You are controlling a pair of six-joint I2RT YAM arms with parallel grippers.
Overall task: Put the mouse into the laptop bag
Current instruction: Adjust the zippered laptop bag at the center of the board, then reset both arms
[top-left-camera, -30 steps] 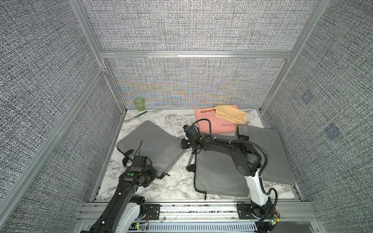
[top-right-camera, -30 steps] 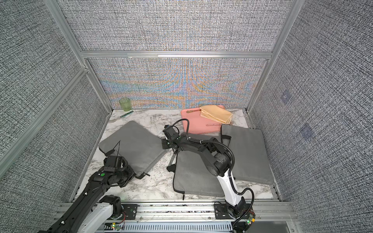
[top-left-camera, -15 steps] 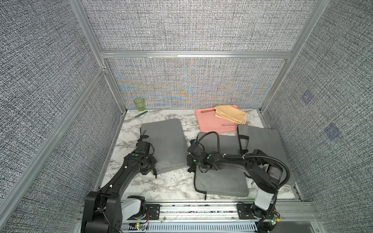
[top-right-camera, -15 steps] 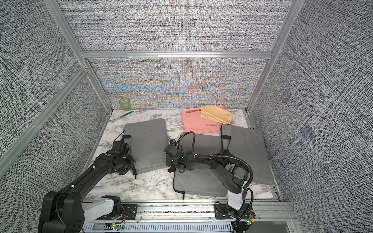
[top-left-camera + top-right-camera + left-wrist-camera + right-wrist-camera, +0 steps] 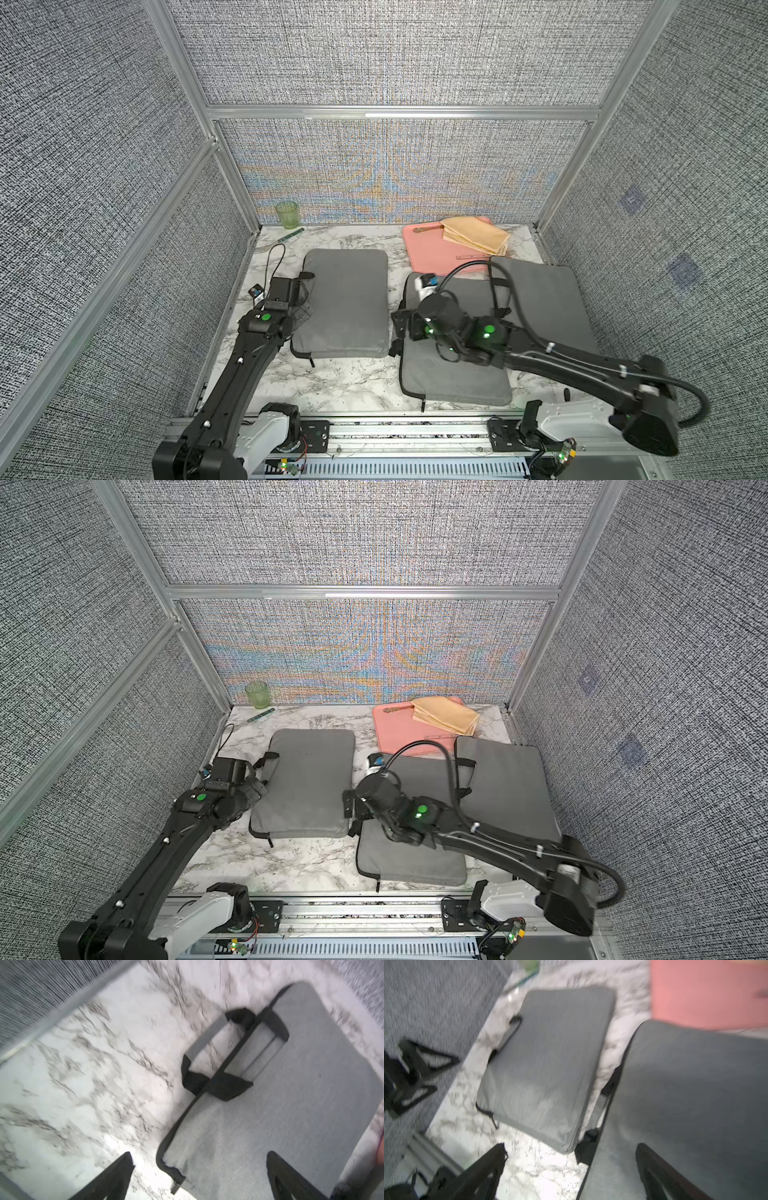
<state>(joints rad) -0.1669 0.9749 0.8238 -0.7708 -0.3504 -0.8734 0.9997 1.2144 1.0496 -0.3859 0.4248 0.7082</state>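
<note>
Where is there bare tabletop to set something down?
Widest: the marble strip between the left laptop bag and the front rail. Smaller: the back edge between the green cup and the pink tray. Crowded on the right: middle laptop bag, right laptop bag and tray crowd together.

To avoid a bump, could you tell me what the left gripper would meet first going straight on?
Most likely the left-hand grey bag, near its zip corner; the left gripper stands open at its edge, though depth is unclear.

Nothing legible anywhere: no brand, number or sign. White-and-blue sticker (image 5: 428,280) and black tag (image 5: 256,292), print too small to read.
</note>
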